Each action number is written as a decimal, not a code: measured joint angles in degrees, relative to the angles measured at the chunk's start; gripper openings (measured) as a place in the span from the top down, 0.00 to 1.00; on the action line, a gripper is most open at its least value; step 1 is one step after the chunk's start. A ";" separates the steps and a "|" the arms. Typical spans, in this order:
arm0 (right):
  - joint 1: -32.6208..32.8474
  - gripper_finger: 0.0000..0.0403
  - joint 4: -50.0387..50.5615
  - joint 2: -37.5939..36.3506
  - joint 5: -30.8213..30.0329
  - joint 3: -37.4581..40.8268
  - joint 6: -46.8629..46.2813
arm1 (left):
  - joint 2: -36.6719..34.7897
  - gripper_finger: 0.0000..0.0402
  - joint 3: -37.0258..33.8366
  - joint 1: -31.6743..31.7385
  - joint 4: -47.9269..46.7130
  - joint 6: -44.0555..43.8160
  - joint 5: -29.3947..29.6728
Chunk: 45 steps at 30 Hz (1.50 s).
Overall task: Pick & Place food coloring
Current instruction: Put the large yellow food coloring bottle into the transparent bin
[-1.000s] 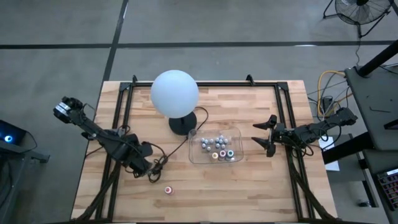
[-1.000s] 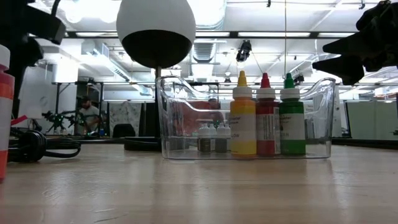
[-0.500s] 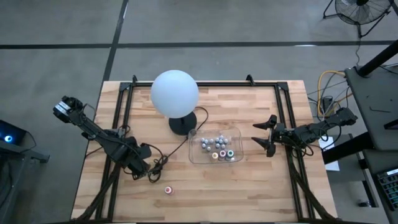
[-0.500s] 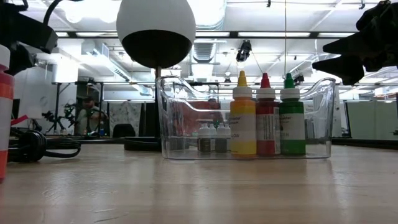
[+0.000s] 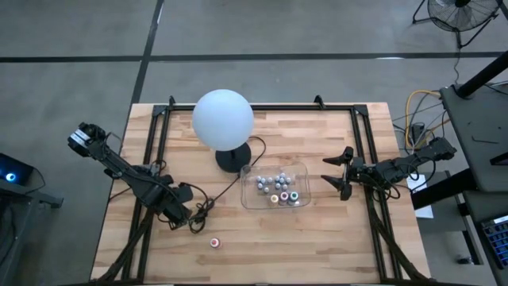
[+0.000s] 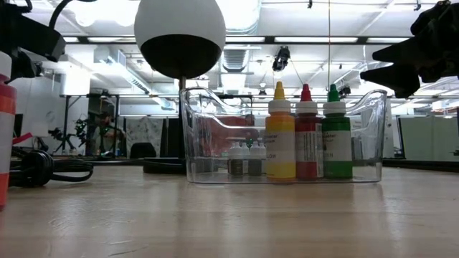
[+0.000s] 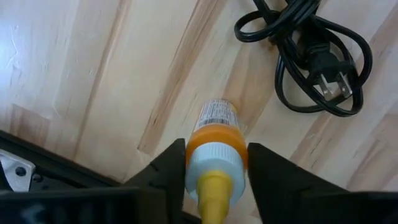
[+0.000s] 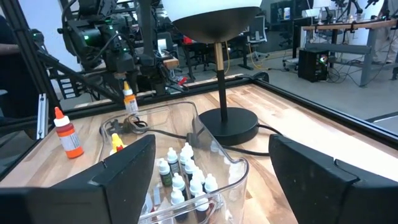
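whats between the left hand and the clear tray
A coiled black cord lies between the left hand, shut on a dropper bottle, and the clear tray, seen in the high view.

Bright, even overhead light; ceiling-lamp glare in the low view; soft shadows

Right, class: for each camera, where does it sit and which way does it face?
High view: above the table, facing straight down; shows left gripper and right gripper.
Low view: table-top height, facing level across at the clear tray; right gripper shows above.
Left wrist view: on the left wrist, facing down; its fingers clamp an orange-banded bottle.
Right wrist view: on the right wrist, facing the tray; its open fingers.
Shared: all but left wrist show the tray.
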<state>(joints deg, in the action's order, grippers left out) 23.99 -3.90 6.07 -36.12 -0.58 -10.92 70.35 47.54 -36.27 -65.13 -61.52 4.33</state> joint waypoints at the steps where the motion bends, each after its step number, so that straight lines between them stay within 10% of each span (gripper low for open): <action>1: 0.00 0.24 0.00 0.00 -0.02 0.01 0.00 | -0.02 0.71 0.04 0.00 -0.05 -0.06 0.01; 45: -0.04 0.25 0.00 0.00 -0.02 0.01 0.00 | 10.30 0.79 34.30 0.87 -14.55 4.22 -1.94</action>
<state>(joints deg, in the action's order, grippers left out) 23.94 -3.90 6.07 -36.14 -0.57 -10.92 80.64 81.84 -35.40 -79.68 -57.30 2.39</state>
